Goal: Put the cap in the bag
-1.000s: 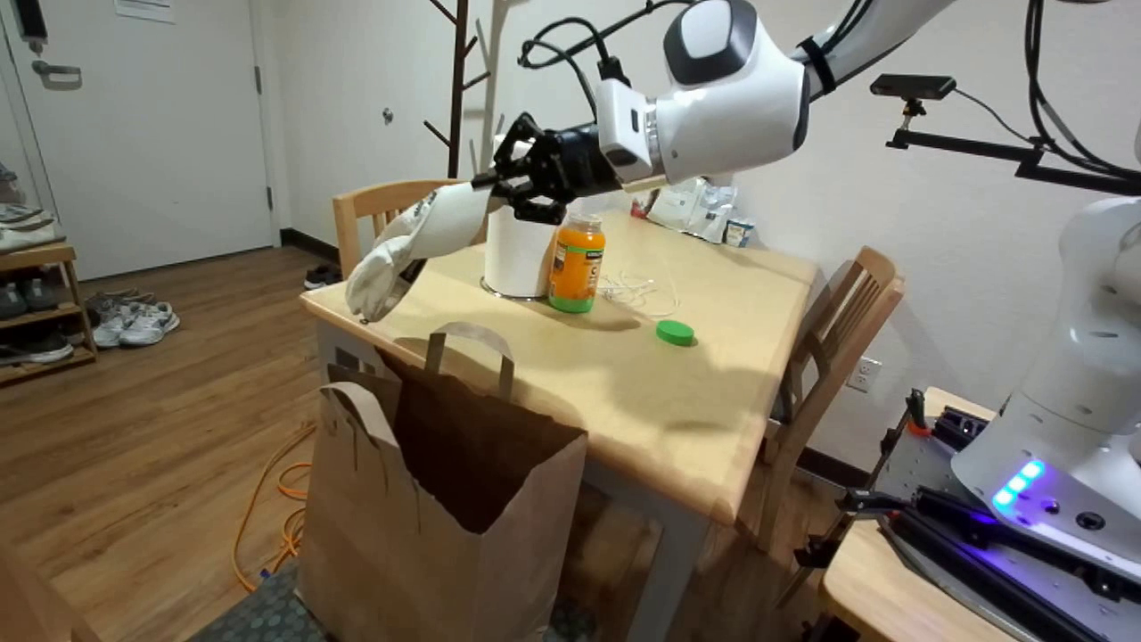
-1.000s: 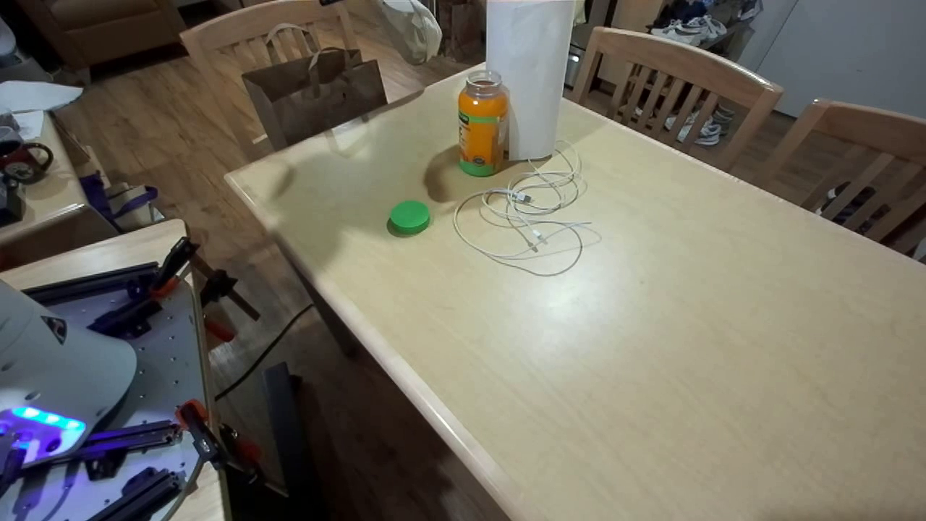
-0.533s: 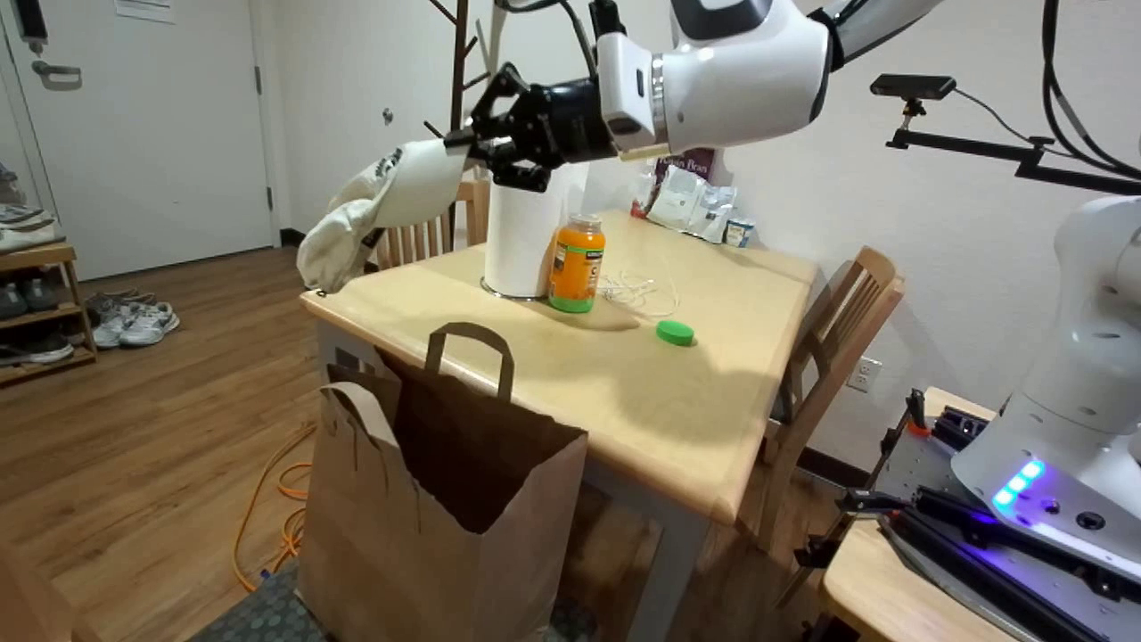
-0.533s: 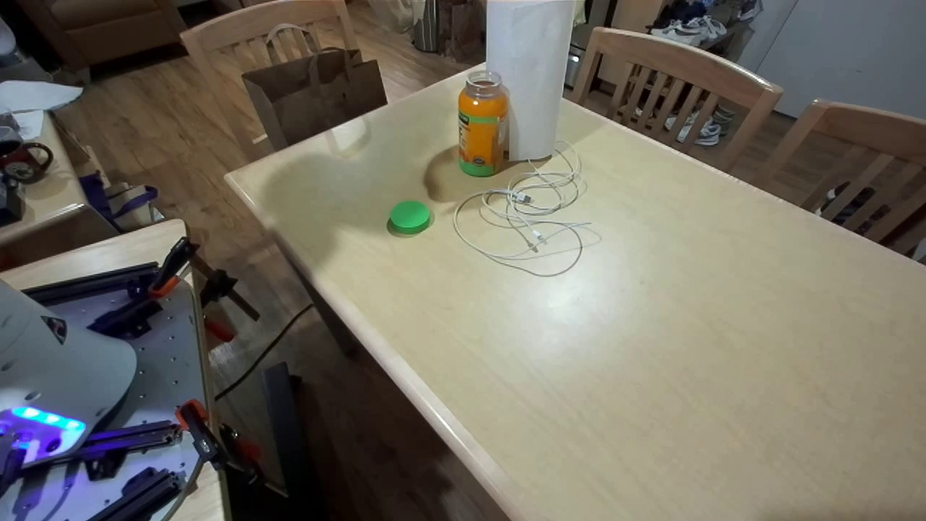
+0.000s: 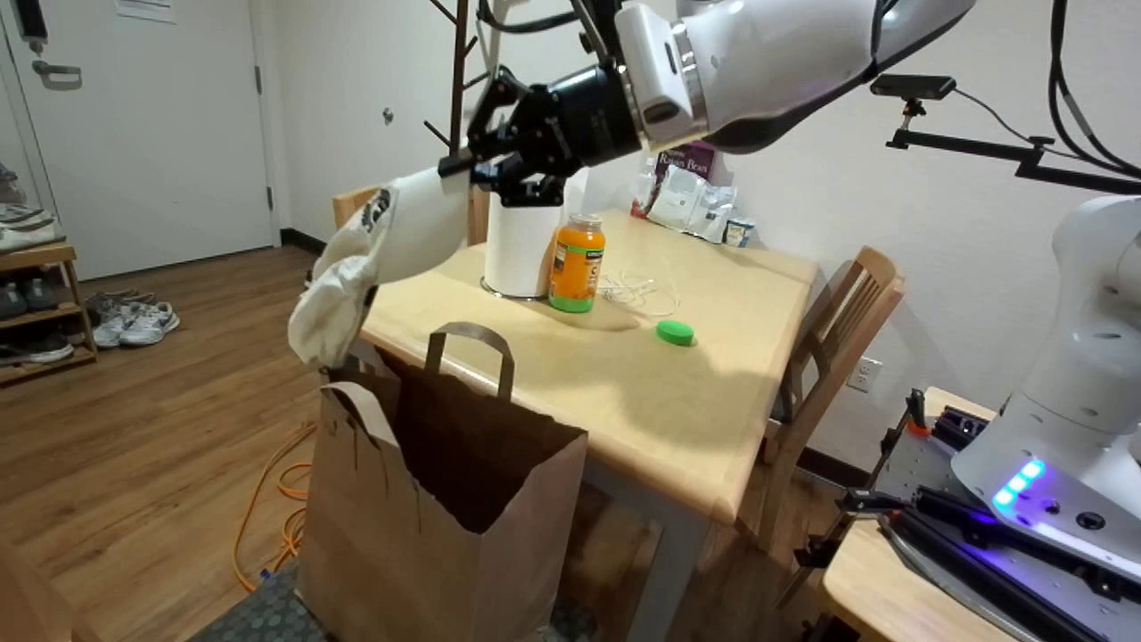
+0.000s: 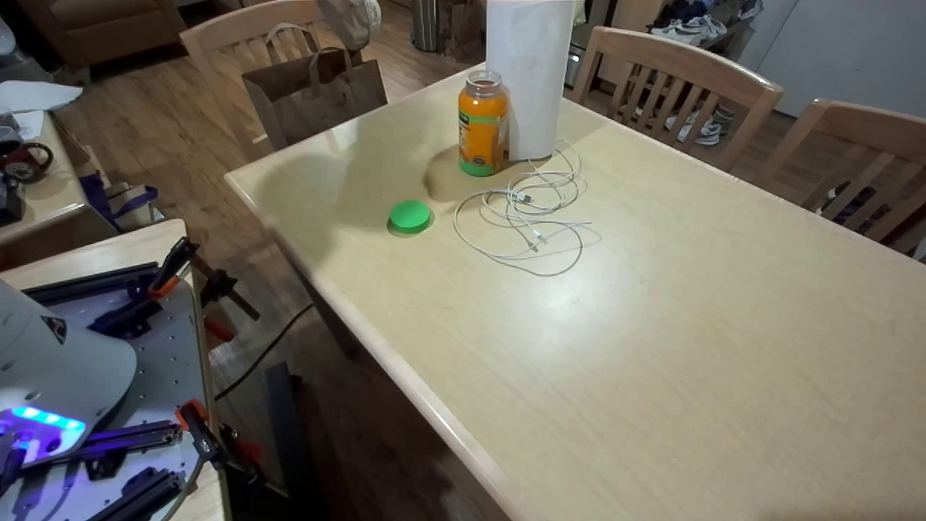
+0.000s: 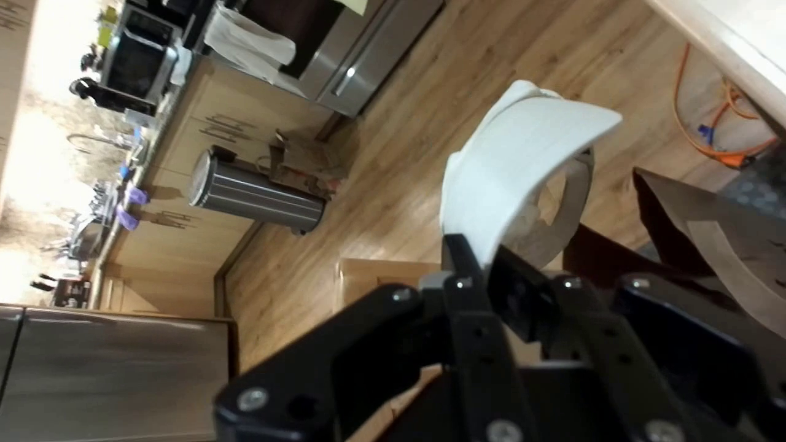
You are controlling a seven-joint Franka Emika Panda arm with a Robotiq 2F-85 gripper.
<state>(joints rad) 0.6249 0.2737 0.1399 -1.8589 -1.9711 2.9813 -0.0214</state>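
The white cap (image 5: 419, 223) hangs from my gripper (image 5: 456, 165), which is shut on its edge. In an exterior view the cap's lower end overlaps the left corner of the brown paper bag (image 5: 401, 526); I cannot tell if they touch. The bag stands open with its loop handles up. In an exterior view the cap (image 6: 354, 22) shows near the top edge, behind and above the right part of the bag (image 6: 318, 98); the gripper is out of that view. In the wrist view the cap (image 7: 522, 159) extends from the fingertips, with the bag (image 7: 681, 202) at right.
The table (image 5: 695, 410) is beside the bag. On it stand a paper-towel roll (image 5: 517, 250), an orange jar (image 5: 578, 267) and a green lid (image 5: 675, 333). A white cable (image 6: 506, 210) lies coiled there. A wooden chair (image 6: 210, 51) stands behind the bag.
My gripper rose and drew left with the cap, then tilted downward. The cap's lower end swung up, then down to the bag's rim. In an exterior view the cap left and reappeared further left.
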